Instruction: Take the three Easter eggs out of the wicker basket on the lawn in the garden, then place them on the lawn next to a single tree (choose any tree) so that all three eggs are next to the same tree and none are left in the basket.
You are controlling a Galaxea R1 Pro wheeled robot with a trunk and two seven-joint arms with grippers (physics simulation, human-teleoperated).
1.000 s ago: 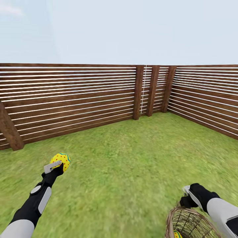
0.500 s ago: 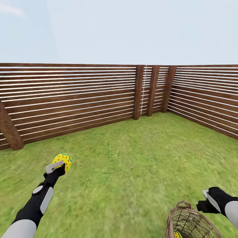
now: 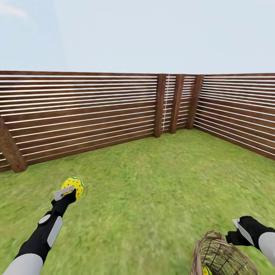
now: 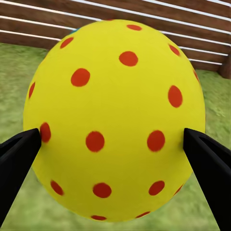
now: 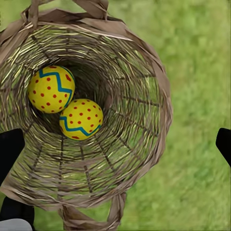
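1. The left gripper point(image 3: 70, 191) was clamped on a yellow egg with red dots point(image 3: 74, 186), held up above the lawn point(image 3: 152, 183) at the end of the outstretched left arm.
2. In the left wrist view the dotted egg point(image 4: 115, 120) sat between the two black fingers point(image 4: 19, 159), each pressing against one side of it, with grass and fence slats behind.
3. A sliver of teal band showed along the top edge of that egg in the head view.
4. The right gripper point(image 3: 238, 233) hung just beside the far rim of the wicker basket point(image 3: 217, 252), clear of it and holding nothing.
5. In the right wrist view its dark fingertips point(image 5: 10, 149) stood wide apart at the edges of the picture, one over the basket's rim and the other over the grass, so the tool was released.
6. The basket point(image 5: 144, 77) stood on the lawn at the lower right of the head view, just in front of the robot.
7. Two yellow eggs lay in its bottom, touching each other: one egg point(image 5: 51, 89) against the wall and the second egg point(image 5: 81, 119) nearer the middle, both with red dots and a blue zigzag stripe.
8. A brown slatted fence point(image 3: 95, 114) closed the lawn on the far side and turned a corner at the right, with pale sky above it.
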